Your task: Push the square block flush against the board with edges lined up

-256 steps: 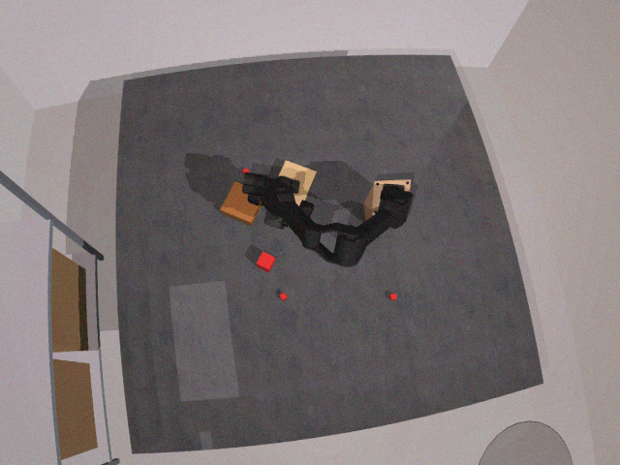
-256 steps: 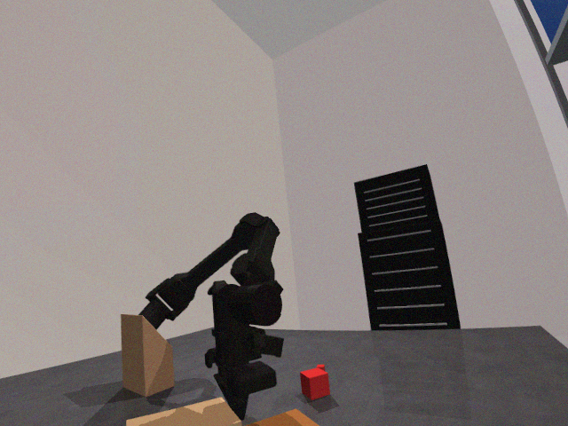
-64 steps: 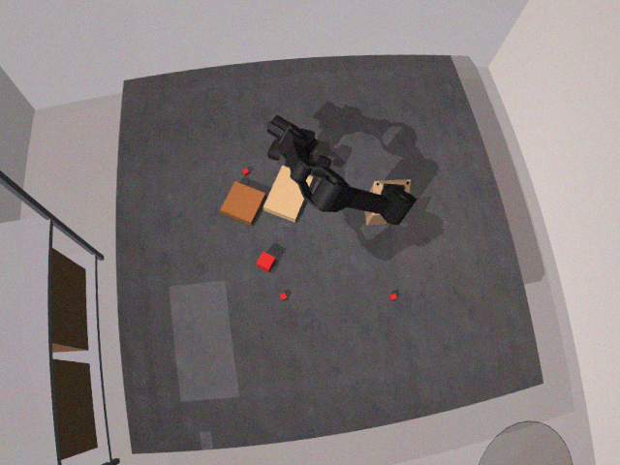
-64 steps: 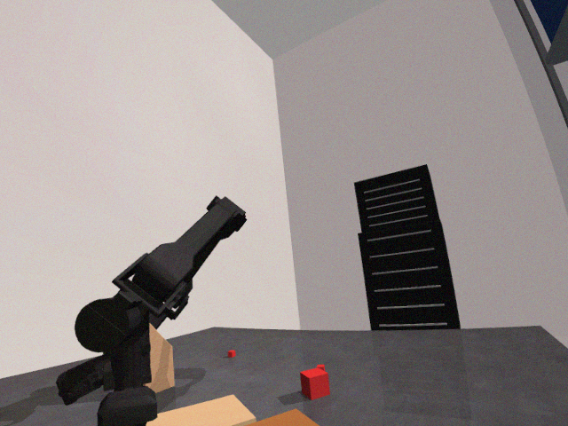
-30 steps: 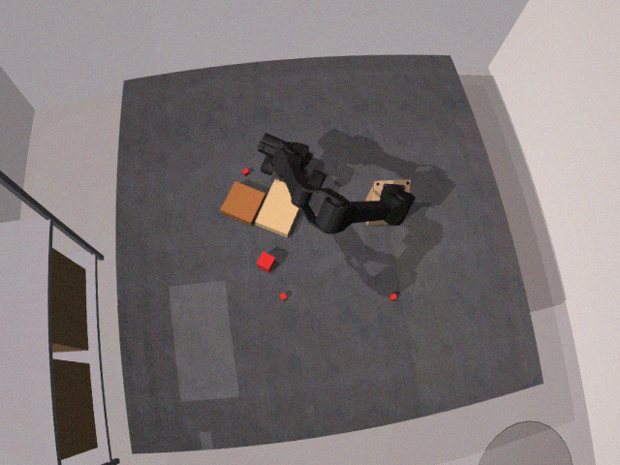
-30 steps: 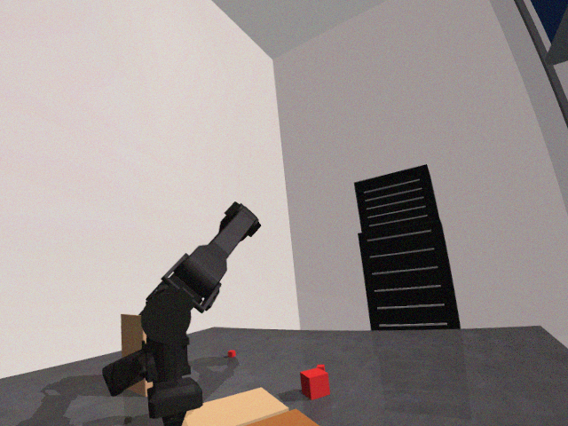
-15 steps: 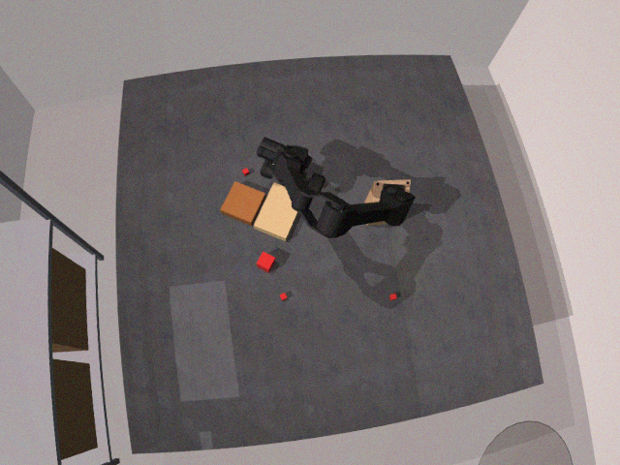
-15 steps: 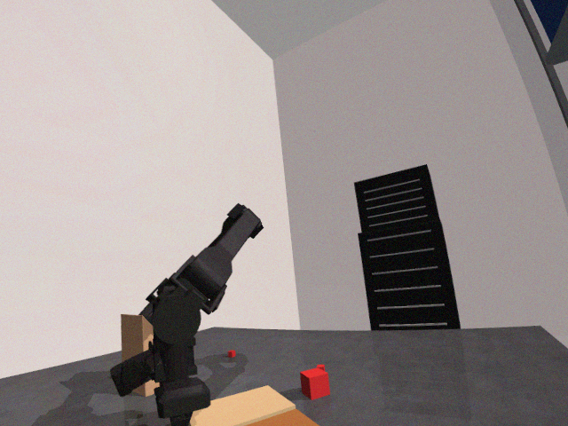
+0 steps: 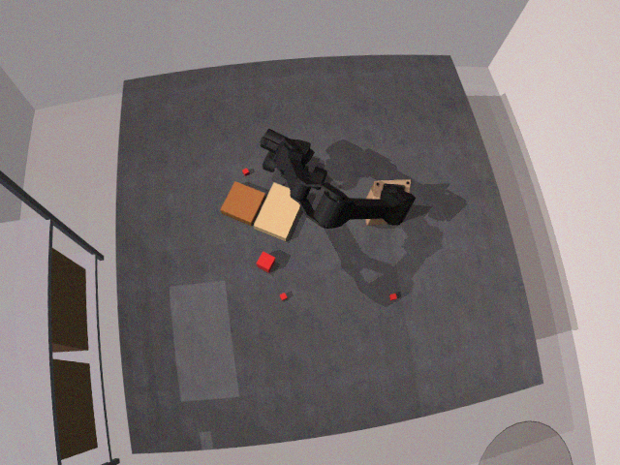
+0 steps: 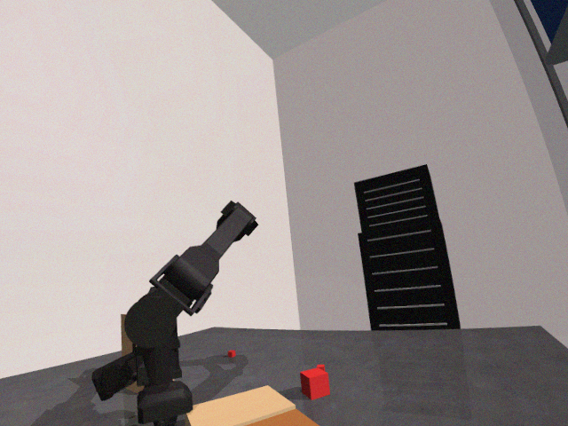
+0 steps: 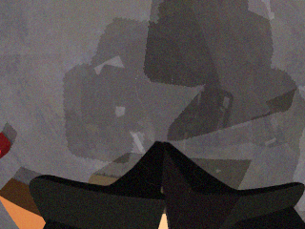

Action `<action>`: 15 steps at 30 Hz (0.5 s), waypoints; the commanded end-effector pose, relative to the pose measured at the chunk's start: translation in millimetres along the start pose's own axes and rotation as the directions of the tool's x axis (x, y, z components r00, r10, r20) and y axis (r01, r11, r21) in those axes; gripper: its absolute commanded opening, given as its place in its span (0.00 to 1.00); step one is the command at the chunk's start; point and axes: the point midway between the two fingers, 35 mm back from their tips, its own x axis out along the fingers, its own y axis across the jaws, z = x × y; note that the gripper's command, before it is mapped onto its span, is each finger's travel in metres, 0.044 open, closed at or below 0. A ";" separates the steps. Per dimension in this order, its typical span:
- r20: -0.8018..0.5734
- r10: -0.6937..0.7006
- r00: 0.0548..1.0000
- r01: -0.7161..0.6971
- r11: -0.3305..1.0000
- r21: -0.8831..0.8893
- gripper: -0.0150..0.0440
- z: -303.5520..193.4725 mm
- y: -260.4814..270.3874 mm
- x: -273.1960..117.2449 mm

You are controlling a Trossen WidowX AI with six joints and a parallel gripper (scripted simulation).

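Block: left edge side, close beside board
Claw: closed, by board's end nearer table's top edge

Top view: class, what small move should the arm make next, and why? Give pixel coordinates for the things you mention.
Probably a gentle sideways nudge of the tan board (image 9: 277, 212) (image 10: 240, 406) (image 11: 163, 223) toward the orange block (image 9: 242, 202) (image 10: 287, 419) (image 11: 20, 215) with the shut gripper (image 10: 165, 421) (image 11: 160, 148): a thin, wedge-shaped dark gap seems to separate them, widest near the small red cube (image 9: 245, 171).
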 end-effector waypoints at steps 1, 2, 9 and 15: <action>0.004 -0.006 1.000 0.006 1.000 0.000 0.25 9.6 -0.2 1.3; 0.004 -0.006 1.000 0.006 1.000 0.000 0.25 11.2 -0.1 1.3; 0.003 -0.006 1.000 0.006 1.000 0.000 0.25 22.5 0.0 1.6; 0.000 0.000 1.000 0.000 1.000 0.001 0.25 21.9 1.1 -2.7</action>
